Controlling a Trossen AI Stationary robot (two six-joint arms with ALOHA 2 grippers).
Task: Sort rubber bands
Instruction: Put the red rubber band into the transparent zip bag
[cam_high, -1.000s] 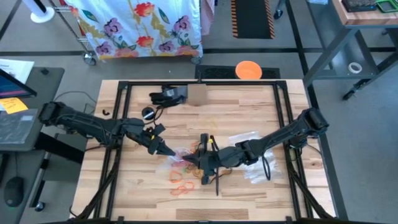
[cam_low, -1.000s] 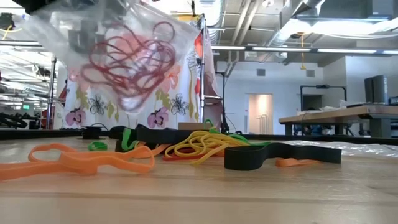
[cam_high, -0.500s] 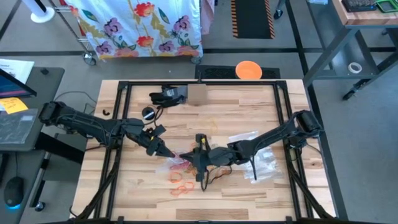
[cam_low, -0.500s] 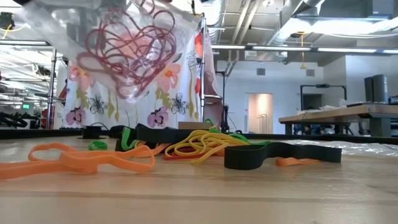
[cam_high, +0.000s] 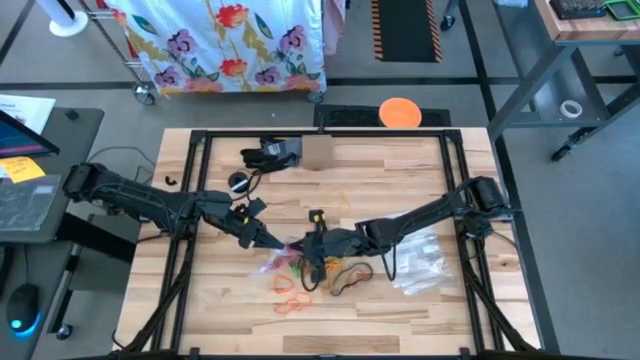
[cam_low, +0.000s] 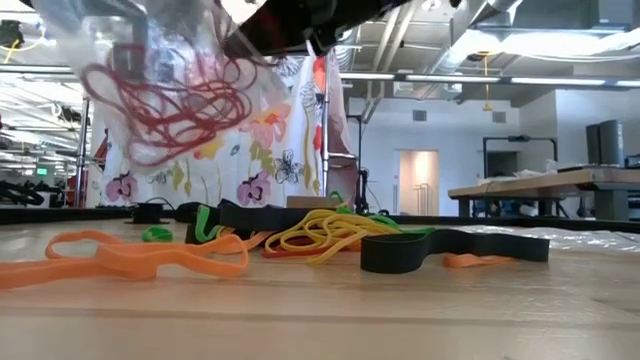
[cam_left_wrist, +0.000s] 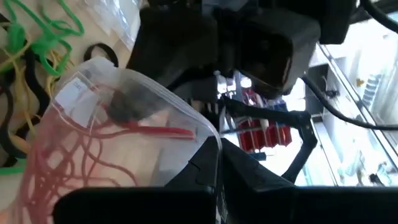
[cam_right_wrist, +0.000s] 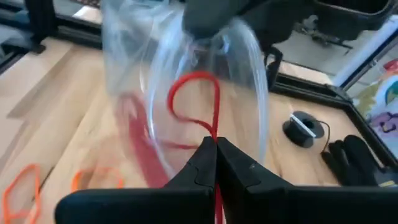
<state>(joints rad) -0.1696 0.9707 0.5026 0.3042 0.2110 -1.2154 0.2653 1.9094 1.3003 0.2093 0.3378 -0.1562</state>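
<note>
My left gripper (cam_high: 272, 241) is shut on a clear zip bag (cam_left_wrist: 93, 149) that holds several red rubber bands (cam_low: 170, 95). The bag hangs above the table's middle. My right gripper (cam_high: 308, 248) comes from the right, shut on one red rubber band (cam_right_wrist: 194, 93) at the bag's open mouth. Its dark fingertips (cam_left_wrist: 130, 107) show through the bag's wall. Loose rubber bands lie on the table below: orange (cam_low: 130, 255), yellow (cam_low: 320, 233), green (cam_low: 205, 220) and black (cam_low: 440, 248). My left gripper pinches the bag's top edge (cam_left_wrist: 208, 134) beside the mouth between its two fingers, coming about level from the table's left. The bag hangs below the fingers, clear of the table, with its mouth toward my right gripper. My right gripper pinches the red band (cam_right_wrist: 214, 135) at its fingertips, slanting down from the table's right. The band's loop (cam_right_wrist: 186, 87) stands out beyond the fingertips, inside the bag's mouth and clear of the table.
More clear bags (cam_high: 420, 265) lie to the right under the right arm. A black band (cam_high: 350, 276) and orange bands (cam_high: 290, 302) lie nearer the front edge. A dark object (cam_high: 270, 152) and a small roll (cam_high: 238, 183) sit at the far left. Black frame rails (cam_high: 455, 200) border the table.
My right gripper has sunk, carrying the red band to the bag's mouth. The hanging bag has swung and changed shape. My left gripper has stayed in place.
</note>
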